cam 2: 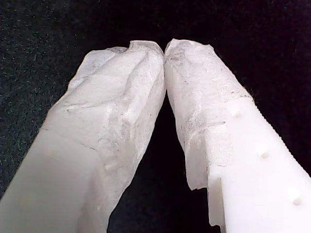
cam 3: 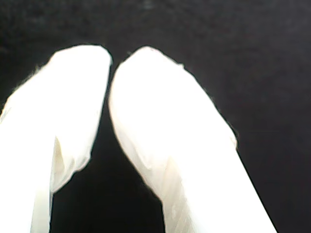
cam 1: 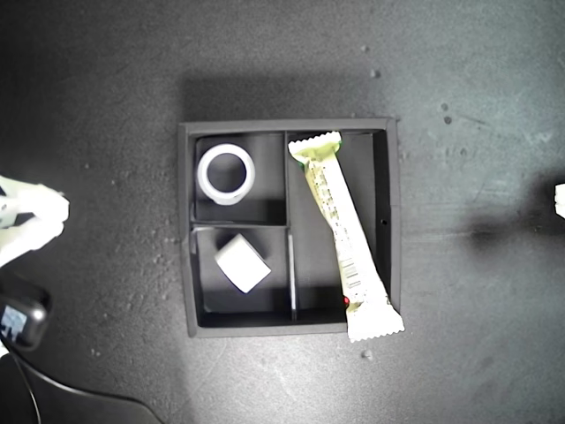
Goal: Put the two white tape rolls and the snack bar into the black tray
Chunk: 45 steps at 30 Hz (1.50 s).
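My second tool point(cam 3: 111, 73) — white tips touching, nothing betw. them — over dark surface point(cam 3: 243, 48)

- Looks like a robot test bench or lab setup rather than a home: a plain dark, speckled tabletop point(cam 1: 459, 177) fills the exterior view.
- A black cable point(cam 1: 62, 393) and a small dark device point(cam 1: 19, 322) sit at the exterior view's lower left.

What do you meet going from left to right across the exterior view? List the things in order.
White gripper → black tray's wall → the two tape rolls (overlapping, order unclear) → snack bar → white arm part at the edge.
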### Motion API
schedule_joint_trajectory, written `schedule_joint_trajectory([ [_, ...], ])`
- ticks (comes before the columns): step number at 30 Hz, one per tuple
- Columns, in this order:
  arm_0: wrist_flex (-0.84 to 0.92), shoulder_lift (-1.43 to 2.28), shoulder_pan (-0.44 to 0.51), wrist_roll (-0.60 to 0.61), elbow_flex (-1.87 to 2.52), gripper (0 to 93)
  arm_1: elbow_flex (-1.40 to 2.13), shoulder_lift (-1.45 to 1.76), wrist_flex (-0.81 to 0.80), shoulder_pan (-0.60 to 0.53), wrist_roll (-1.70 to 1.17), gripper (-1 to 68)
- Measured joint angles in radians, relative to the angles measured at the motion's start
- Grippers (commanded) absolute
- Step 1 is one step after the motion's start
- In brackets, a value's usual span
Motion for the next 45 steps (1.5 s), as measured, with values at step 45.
schedule_joint_trajectory([
  [45, -0.067, 0.316, 0.055, -0.158, 0.535, 0.2, 0.0, 0.0, 0.0, 0.044, 0.0, 0.1],
])
